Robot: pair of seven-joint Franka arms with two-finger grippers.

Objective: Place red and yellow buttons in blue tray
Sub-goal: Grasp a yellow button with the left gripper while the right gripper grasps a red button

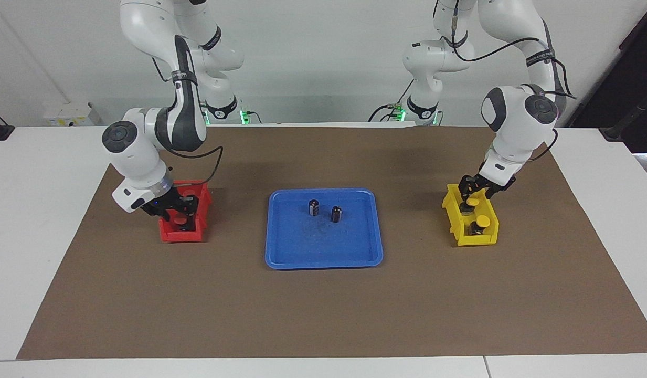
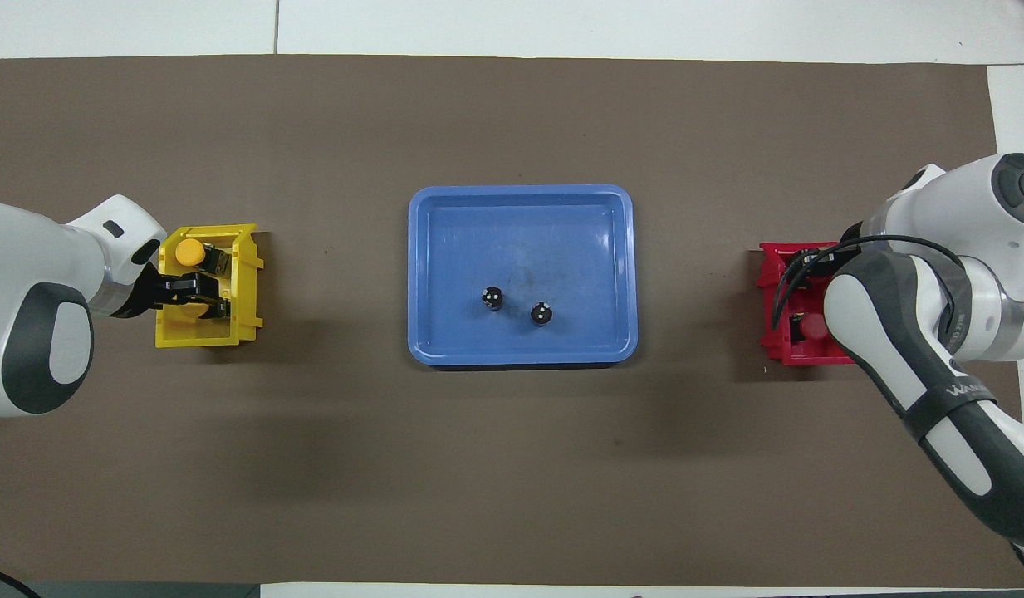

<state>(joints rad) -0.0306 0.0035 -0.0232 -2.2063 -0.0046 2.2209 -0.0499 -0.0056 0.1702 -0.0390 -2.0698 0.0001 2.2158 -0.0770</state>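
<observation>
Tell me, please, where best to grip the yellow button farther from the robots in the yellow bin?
Probably the yellow button by its round cap, from straight above: the walls of the yellow bin close off its sides, and the cap lies exposed.

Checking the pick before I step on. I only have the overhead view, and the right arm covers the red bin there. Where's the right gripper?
Observer: In the facing view the right gripper is down inside the red bin. I cannot tell whether it touches a red button.
Operator: Is the left one lowered too, or just over its bin?
Observer: The left gripper is still coming down, just above the yellow button nearer to the robots.
Operator: And the parts in the tray?
Observer: The two dark cylinders stand upright in the blue tray.
</observation>
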